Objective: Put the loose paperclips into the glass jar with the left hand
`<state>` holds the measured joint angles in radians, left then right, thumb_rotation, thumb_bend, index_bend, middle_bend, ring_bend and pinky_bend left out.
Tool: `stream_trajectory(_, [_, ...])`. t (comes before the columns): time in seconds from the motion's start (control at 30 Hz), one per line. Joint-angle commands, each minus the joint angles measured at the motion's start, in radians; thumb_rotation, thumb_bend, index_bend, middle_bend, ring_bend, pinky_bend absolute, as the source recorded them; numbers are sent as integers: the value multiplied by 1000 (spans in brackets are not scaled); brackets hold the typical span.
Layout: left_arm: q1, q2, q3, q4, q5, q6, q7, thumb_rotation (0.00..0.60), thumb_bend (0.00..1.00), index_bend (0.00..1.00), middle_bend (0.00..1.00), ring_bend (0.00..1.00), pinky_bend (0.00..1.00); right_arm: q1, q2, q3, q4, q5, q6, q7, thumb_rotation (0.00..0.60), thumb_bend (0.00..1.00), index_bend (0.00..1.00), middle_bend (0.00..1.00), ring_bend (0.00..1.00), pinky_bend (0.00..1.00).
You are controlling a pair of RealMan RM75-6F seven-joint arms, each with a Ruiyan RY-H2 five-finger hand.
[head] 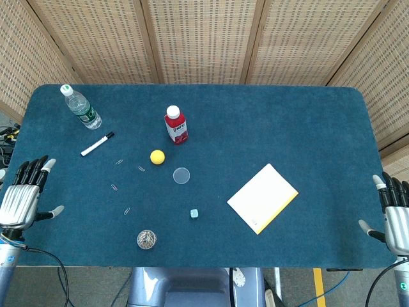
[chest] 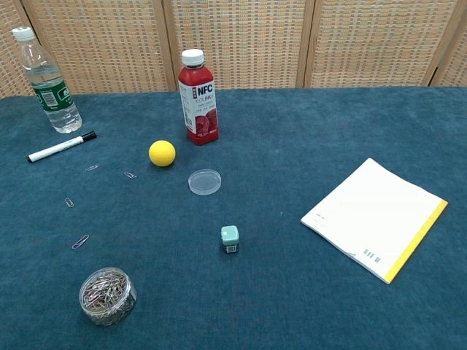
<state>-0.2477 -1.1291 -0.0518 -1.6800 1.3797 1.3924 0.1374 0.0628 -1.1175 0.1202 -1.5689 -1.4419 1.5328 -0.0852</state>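
My left hand point(head: 22, 197) has a ribbed, silver metal back, black fingers point(head: 30, 171) tipped in pale grey, and a black thumb with a pale grey tip. Below its wrist a black cable point(head: 45, 254) loops out. My right hand point(head: 394, 214) looks the same, with a green mark point(head: 403, 286) low on its grey wrist.

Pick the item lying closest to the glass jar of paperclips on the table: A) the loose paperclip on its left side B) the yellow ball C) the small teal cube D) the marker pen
A: in the chest view, a loose paperclip lies just beyond the glass jar, nearer than the teal cube, the yellow ball or the marker pen.
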Motion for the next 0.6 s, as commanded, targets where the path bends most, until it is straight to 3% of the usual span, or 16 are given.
stream_trajectory(0.03, [0,-1,-1,0,-1,-4,7,600,54,0,0,0,0,-1,1,2,0,2,2,4,600,0,0,0,0,0])
stream_trajectory(0.33, [-20,-22,-5,29,5,-43,8,600,58,0,0,0,0,-3,5,4,-2,3,4,14,600,0,0,0,0,0])
stream_trajectory(0.47, [-63,-59,-1,95,63,-102,-100,600,106,13,0,0,0,-1,6,5,-3,9,-4,17,600,0,0,0,0,0])
stream_trajectory(0.53, [-89,-87,-4,147,85,-130,-137,600,136,87,0,0,0,1,6,7,-2,16,-11,18,600,0,0,0,0,0])
stream_trajectory(0.6, [-122,-119,-11,203,103,-161,-156,600,175,242,0,0,0,2,7,7,-5,21,-18,26,600,0,0,0,0,0])
